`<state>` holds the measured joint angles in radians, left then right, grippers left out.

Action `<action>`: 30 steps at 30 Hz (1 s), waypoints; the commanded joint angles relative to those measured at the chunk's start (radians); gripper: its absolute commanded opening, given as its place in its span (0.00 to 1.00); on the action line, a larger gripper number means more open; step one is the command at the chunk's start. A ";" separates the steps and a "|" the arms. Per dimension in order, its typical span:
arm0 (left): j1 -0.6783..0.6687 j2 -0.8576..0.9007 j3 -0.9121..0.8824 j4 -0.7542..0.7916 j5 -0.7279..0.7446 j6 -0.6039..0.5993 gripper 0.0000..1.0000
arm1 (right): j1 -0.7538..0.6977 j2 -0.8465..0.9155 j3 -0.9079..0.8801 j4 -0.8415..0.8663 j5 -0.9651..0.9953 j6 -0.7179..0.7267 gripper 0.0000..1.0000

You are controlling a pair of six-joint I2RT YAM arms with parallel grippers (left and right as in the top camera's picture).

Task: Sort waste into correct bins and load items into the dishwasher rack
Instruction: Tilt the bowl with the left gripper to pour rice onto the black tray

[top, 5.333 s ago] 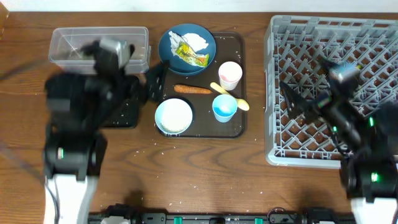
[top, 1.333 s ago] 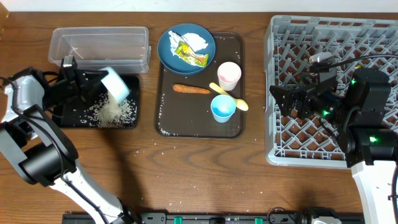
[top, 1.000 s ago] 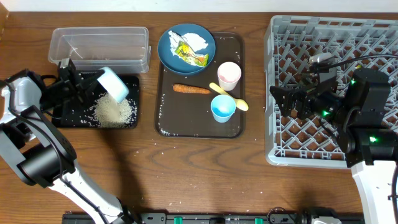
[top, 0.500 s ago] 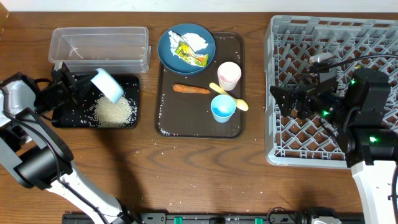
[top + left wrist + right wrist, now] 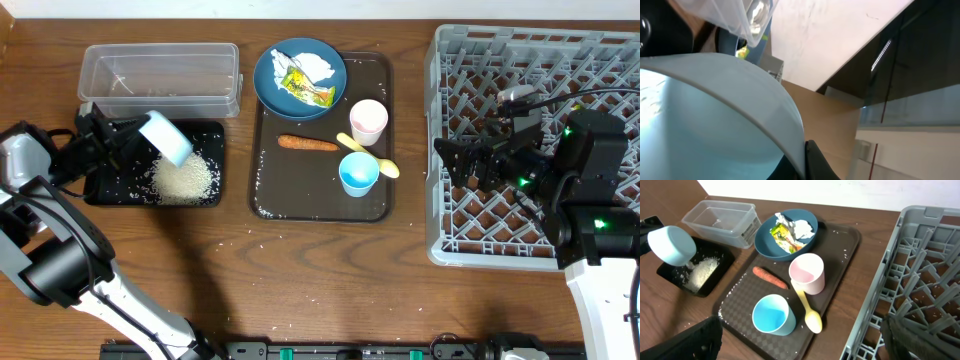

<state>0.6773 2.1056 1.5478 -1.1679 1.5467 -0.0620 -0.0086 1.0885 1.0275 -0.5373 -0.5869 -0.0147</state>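
Note:
My left gripper is shut on the rim of the pale blue bowl, which hangs tilted over the black tray beside a pile of rice. In the left wrist view the bowl fills the lower left of the frame, its rim pinched against a finger. Tissue and a wrapper lie in the dark blue dish. The carrot, pink cup, light blue cup and spoon lie nearby. My right gripper stands open and empty over the rack.
The clear tub stands behind the black tray, with nothing in it. The dish, cups, carrot and spoon all sit on a dark brown serving tray mid-table. Stray rice grains dot both trays.
The left gripper has drawn the tilted bowl a little to the left. Rice no longer streams from it. The right arm has moved lower.

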 commanded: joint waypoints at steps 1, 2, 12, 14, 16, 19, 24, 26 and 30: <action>0.002 -0.001 -0.001 -0.027 0.026 -0.055 0.06 | 0.009 -0.002 0.023 0.001 0.004 -0.002 0.99; 0.002 -0.002 -0.001 -0.050 0.026 -0.064 0.06 | 0.009 -0.002 0.023 0.002 0.006 -0.002 0.99; -0.002 -0.004 -0.001 -0.174 0.026 -0.067 0.06 | 0.009 -0.002 0.023 -0.001 0.006 -0.002 0.99; -0.001 -0.004 -0.001 -0.171 0.026 -0.068 0.06 | 0.009 -0.002 0.023 0.000 0.007 -0.002 0.99; 0.000 -0.004 -0.001 -0.171 0.026 -0.072 0.06 | 0.009 -0.002 0.023 0.002 0.006 -0.002 0.99; 0.000 -0.004 -0.001 -0.177 0.026 -0.071 0.06 | 0.009 -0.002 0.023 0.002 0.007 -0.002 0.99; -0.016 -0.029 -0.001 -0.311 0.026 -0.010 0.06 | 0.009 -0.002 0.023 0.003 0.006 -0.002 0.99; -0.016 -0.034 0.004 -0.272 0.026 -0.012 0.06 | 0.009 -0.002 0.023 0.003 0.006 -0.002 0.99; -0.015 -0.036 0.006 -0.222 0.026 -0.018 0.06 | 0.009 -0.002 0.023 0.010 0.006 -0.002 0.99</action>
<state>0.6636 2.0998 1.5467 -1.3918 1.5501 -0.0998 -0.0086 1.0885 1.0275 -0.5316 -0.5831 -0.0147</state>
